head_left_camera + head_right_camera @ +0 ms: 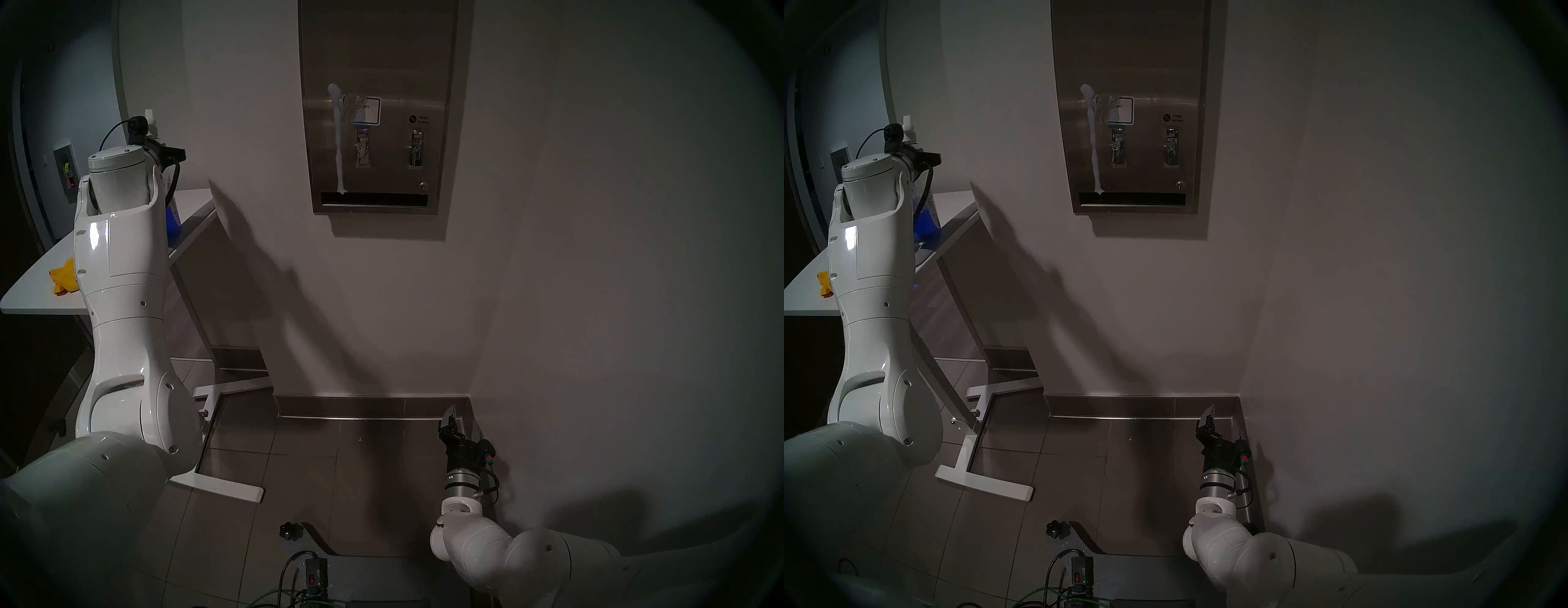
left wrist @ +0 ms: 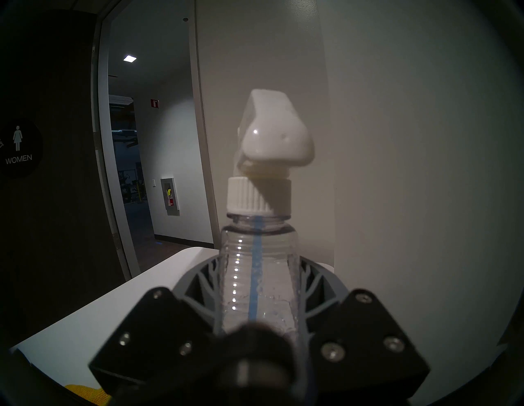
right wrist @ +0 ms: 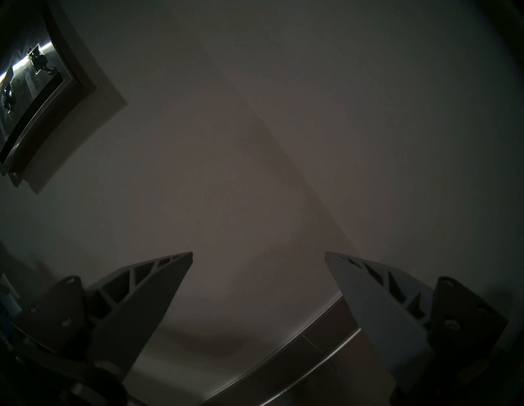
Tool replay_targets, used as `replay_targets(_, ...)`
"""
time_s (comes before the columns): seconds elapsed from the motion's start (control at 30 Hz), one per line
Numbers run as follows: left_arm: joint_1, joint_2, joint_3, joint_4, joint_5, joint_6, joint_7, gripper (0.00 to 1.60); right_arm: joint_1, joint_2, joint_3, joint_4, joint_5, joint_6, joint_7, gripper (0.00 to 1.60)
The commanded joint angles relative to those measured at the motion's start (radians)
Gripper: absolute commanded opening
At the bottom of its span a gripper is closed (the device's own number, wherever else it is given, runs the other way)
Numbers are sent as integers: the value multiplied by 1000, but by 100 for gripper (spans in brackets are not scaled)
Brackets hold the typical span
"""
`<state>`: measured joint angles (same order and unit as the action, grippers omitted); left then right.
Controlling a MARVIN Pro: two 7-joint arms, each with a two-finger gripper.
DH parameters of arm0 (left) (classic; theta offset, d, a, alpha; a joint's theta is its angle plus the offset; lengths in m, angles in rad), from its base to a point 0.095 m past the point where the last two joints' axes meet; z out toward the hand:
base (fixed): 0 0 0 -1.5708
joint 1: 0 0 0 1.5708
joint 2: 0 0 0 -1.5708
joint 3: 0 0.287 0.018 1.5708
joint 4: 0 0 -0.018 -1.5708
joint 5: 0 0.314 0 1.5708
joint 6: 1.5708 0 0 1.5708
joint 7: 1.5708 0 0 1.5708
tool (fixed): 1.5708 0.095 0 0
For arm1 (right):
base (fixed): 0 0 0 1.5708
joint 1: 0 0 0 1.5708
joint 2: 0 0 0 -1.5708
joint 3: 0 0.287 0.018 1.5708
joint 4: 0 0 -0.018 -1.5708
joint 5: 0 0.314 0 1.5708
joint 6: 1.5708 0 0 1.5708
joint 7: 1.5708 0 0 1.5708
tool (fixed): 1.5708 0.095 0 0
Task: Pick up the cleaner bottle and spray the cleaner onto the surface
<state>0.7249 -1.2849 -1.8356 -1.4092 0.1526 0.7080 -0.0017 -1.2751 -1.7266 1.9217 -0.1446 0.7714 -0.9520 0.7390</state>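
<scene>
The cleaner bottle (image 2: 256, 272) is clear with a white trigger nozzle (image 2: 272, 136) and stands upright between the fingers of my left gripper (image 2: 259, 269), which is shut on its upper body. In the head views the blue cleaner (image 1: 173, 220) (image 1: 926, 220) shows behind my left arm, at the far end of the white table. I cannot tell whether the bottle rests on the table. The steel dispenser panel (image 1: 377, 63) (image 1: 1136, 55) (image 3: 31, 93) hangs on the wall and bears a white foamy streak (image 1: 338, 140) (image 1: 1093, 140). My right gripper (image 1: 464, 424) (image 1: 1223, 424) (image 3: 258, 253) is open and empty, low by the floor corner.
A white table (image 1: 38, 293) at the left carries a yellow cloth (image 1: 63, 276) (image 1: 824, 284); its white foot (image 1: 220, 484) lies on the tiled floor. An open doorway (image 2: 127, 141) is behind the table. A black knob (image 1: 290, 530) and cables sit at the bottom.
</scene>
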Motion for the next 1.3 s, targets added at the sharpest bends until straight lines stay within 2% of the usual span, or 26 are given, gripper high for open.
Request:
replay_targets(0.0,-83,24,2,0,-2,-25,-1,0,8,-5,5,-26,6,-8,15,160)
replay_targets(0.53,-134,52,8,59,3,-27,-1,0,5,-7,37,-35,48,-8,24,160)
replay_targets(1.27,-190,59,33,125,3,-30,-3,0,5,-9,74,-53,99,-8,44,160)
